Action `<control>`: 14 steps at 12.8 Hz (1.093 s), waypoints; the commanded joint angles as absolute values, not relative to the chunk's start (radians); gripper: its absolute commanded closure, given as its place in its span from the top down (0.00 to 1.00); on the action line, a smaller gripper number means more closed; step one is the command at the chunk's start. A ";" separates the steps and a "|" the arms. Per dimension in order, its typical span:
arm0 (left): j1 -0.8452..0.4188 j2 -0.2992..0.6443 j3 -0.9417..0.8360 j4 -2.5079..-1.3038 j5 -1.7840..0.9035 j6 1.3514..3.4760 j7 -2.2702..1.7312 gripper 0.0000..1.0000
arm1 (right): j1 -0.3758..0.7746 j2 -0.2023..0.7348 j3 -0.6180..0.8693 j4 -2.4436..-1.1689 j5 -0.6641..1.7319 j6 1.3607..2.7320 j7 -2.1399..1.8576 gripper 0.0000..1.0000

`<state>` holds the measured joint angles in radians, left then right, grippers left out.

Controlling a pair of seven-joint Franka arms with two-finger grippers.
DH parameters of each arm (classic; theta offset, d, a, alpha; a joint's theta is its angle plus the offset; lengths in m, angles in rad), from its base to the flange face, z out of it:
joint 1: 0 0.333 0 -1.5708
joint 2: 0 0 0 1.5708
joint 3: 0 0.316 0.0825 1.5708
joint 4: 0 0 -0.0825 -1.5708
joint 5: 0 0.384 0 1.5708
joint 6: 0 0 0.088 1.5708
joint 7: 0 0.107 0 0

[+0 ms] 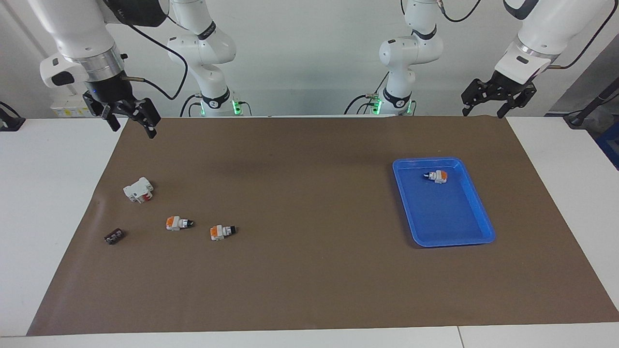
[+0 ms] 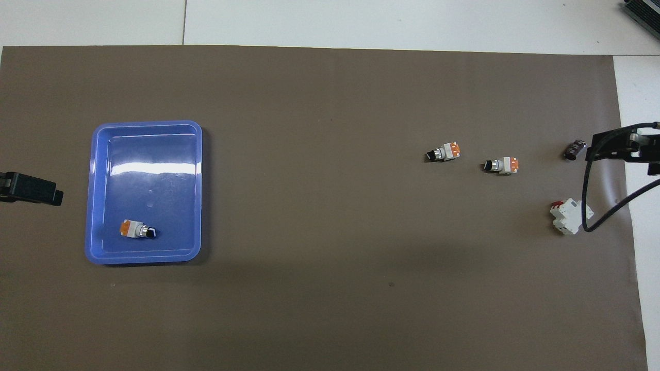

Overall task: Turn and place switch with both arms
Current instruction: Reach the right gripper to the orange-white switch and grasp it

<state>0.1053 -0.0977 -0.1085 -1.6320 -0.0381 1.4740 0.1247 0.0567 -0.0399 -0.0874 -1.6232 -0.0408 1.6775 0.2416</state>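
Right gripper: upper left of facing view, fingers spread, empty.
Switch: lower left of centre, flat on brown mat, well apart from both grippers.
Left gripper: upper right, fingers spread, empty.

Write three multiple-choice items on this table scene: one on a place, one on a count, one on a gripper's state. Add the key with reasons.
1. Where is the blue tray?
A. toward the left arm's end
B. toward the right arm's end
C. on the white block

2. How many orange-and-white switches lie on the mat outside the tray?
A. one
B. two
C. four

3. The right gripper is
A. open, holding nothing
B. shut on a switch
C. resting in the tray

Key: 1 A, it lies under the left gripper's end. 2 B, two switches lie side by side. 3 A, its fingers stand apart in the air.
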 commanded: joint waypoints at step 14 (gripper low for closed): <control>0.112 -0.127 -0.112 -1.663 -0.043 1.473 0.120 1.00 | 0.209 0.374 -0.072 -1.765 0.145 2.281 0.999 1.00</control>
